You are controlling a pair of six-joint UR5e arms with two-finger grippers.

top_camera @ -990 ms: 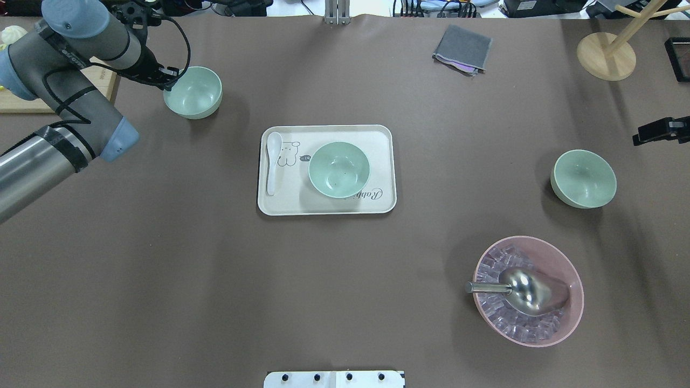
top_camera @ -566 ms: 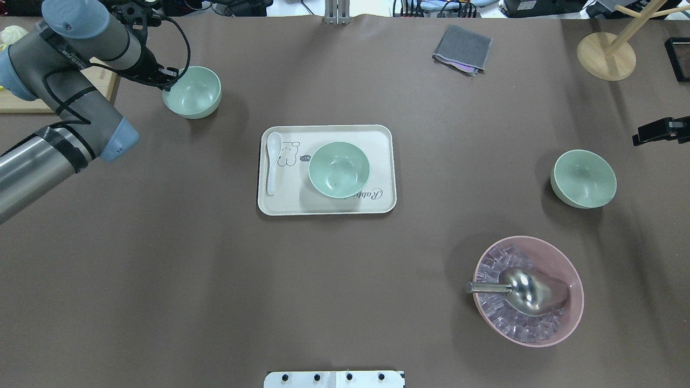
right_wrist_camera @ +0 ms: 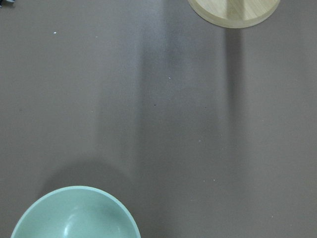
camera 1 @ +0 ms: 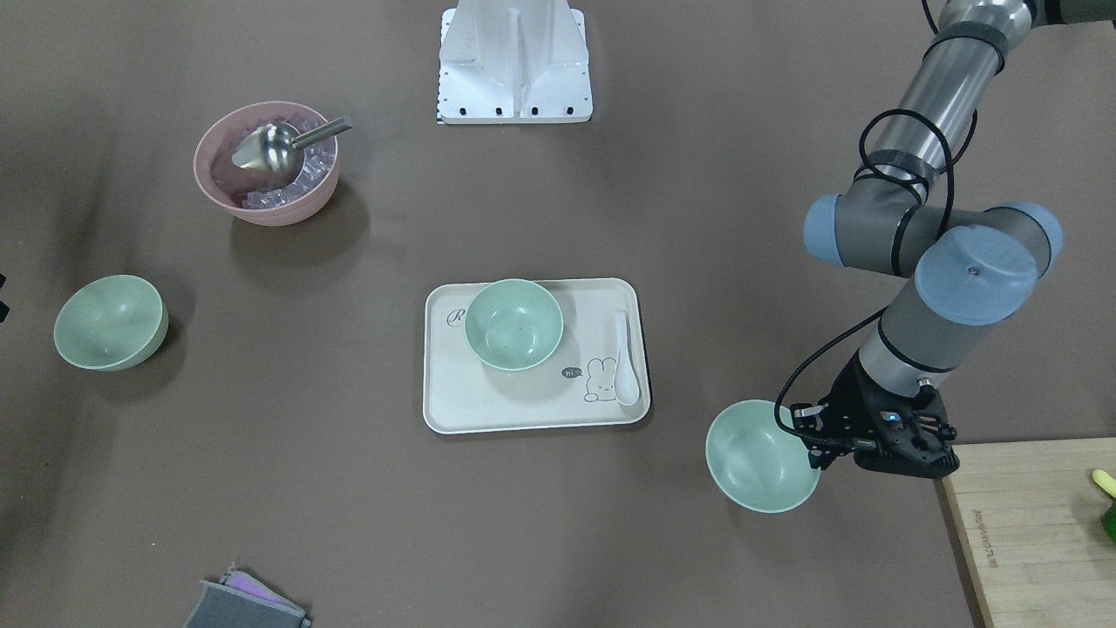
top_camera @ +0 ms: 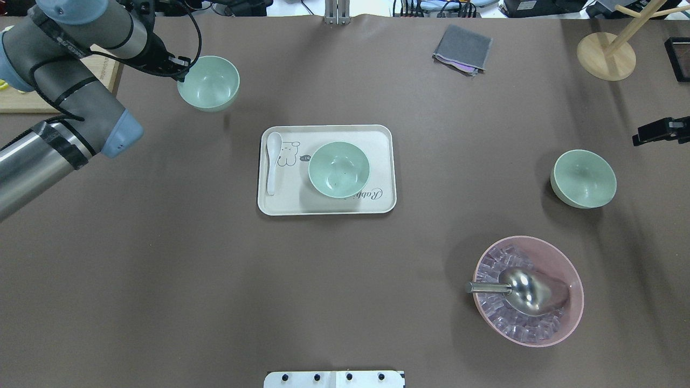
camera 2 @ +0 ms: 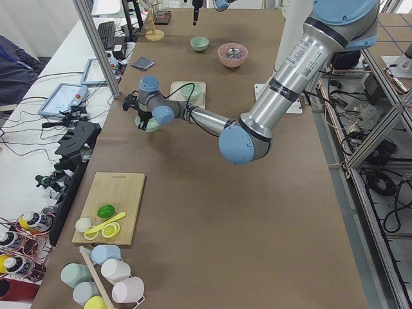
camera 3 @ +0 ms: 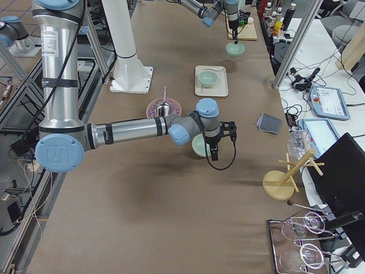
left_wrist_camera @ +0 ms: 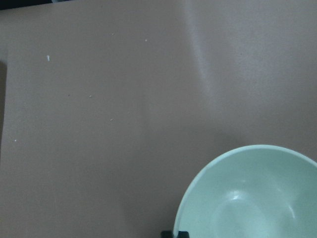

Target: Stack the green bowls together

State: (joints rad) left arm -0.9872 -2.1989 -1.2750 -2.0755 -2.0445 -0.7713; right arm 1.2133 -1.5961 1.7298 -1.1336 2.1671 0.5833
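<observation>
Three pale green bowls. One (top_camera: 208, 83) is held by its rim in my left gripper (top_camera: 180, 66), which is shut on it and holds it off the table at the far left; it also shows in the front view (camera 1: 760, 455) and the left wrist view (left_wrist_camera: 252, 198). A second bowl (top_camera: 339, 168) stands on the cream tray (top_camera: 377, 205) in the middle. The third (top_camera: 583, 178) stands on the table at the right and shows in the right wrist view (right_wrist_camera: 74, 215). My right gripper (top_camera: 644, 134) hovers just beyond it at the right edge; its jaws are open.
A pink bowl (top_camera: 578, 302) with ice cubes and a metal scoop (top_camera: 525, 291) stands at the near right. A white spoon (top_camera: 272, 161) lies on the tray. A grey cloth (top_camera: 462, 48) and a wooden stand (top_camera: 606, 56) are at the far side. A cutting board (camera 1: 1029, 523) lies by the left arm.
My left gripper has lifted the far-left green bowl and carried it a little to the right. The other bowls and the right arm have not moved.
</observation>
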